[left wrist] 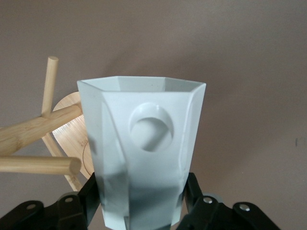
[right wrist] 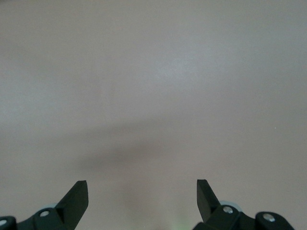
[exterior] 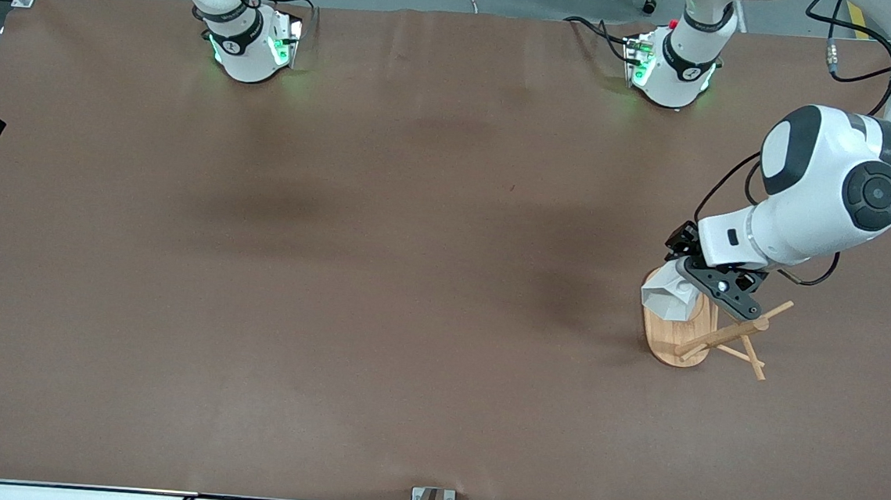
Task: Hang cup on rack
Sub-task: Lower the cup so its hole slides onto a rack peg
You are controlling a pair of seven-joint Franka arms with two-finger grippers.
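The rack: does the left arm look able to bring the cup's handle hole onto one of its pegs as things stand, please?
Probably yes: the left gripper holds the cup right over the rack, the pegs beside it with nothing between. The right gripper waits open.

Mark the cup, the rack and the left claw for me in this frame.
cup (left wrist: 144,158): left wrist view, on its faceted side wall below the round hole.
rack (exterior: 670,340): front view, on its flat oval base.
left claw (exterior: 713,288): front view, between its fingertips, shut on the cup.
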